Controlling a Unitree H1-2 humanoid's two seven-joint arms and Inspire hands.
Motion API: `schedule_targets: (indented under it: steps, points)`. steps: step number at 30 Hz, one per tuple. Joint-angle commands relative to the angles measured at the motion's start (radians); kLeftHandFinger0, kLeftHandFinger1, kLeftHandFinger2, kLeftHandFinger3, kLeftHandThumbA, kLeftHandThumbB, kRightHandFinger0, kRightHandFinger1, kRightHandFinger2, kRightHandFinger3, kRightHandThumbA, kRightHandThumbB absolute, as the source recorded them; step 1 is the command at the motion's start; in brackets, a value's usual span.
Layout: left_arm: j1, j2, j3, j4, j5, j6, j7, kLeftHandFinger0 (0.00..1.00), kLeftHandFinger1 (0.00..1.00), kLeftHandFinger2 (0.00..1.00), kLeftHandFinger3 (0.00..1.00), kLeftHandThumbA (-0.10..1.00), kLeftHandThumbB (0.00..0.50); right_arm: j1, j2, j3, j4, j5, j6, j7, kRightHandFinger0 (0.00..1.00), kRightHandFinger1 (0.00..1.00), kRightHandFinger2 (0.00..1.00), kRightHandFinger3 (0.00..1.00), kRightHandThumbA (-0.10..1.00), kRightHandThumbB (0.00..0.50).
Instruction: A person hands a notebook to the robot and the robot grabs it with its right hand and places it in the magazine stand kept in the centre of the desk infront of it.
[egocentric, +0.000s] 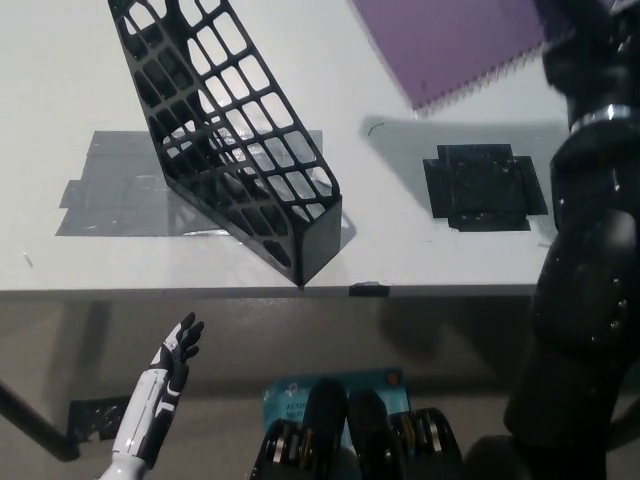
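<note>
**Notebook aloft, stand still waiting**

Right hand was out of sight past the upper right edge of the frame, so I could not tell how its fingers sat; only the black right arm (590, 290) showed, rising along the right side of the picture. The purple spiral-bound notebook (450, 40) hung at the top right of the frame, cut off by the upper edge, its wire binding facing down and to the right. It threw a shadow on the white desk (60, 60) beneath, which suggested it was lifted clear of the surface. No person's hand was visible on it, so I judged the handover done and the notebook carried by the robot.

Centre-left in the frame stood the black mesh magazine stand (235, 140), leaning back over a patch of grey tape (105, 190), with nothing visible inside. The notebook was well apart from it, up and to the right. A flat black square pad (485, 187) lay on the desk right of centre, below the notebook.

At the lower left, below the desk edge, the white left hand (172, 362) rested with fingers spread, holding nothing.

What remained, by my reckoning, was the main part: bringing the notebook leftward over the stand's open top, lining it up, lowering it in and letting go.
</note>
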Motion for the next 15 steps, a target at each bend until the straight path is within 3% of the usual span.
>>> schedule_targets:
  steps: [1,6,11,15]
  points:
    - [0.001,0.013,0.000,-0.016,0.003,-0.037,-0.001,1.00,1.00,1.00,1.00,1.00,0.500,-0.081,0.026,0.066,-0.090,-0.011,-0.066,-0.039,0.00,0.00,0.00,0.00,0.87,0.078]
    - [-0.002,0.015,-0.001,-0.018,0.002,-0.037,-0.005,1.00,1.00,1.00,1.00,1.00,0.500,-0.072,0.050,0.125,-0.101,-0.049,-0.102,-0.044,0.00,0.00,0.00,0.00,0.85,0.053]
    - [-0.009,0.014,-0.001,-0.015,-0.004,-0.037,-0.012,1.00,1.00,1.00,1.00,1.00,0.500,-0.061,0.088,0.175,-0.076,-0.084,-0.122,-0.063,0.00,0.00,0.00,0.00,0.79,0.070]
    - [-0.013,0.018,-0.006,-0.016,0.004,-0.037,-0.009,1.00,1.00,1.00,1.00,1.00,0.500,-0.057,0.109,0.206,-0.033,-0.117,-0.164,-0.065,0.00,0.00,0.00,0.00,0.78,0.038]
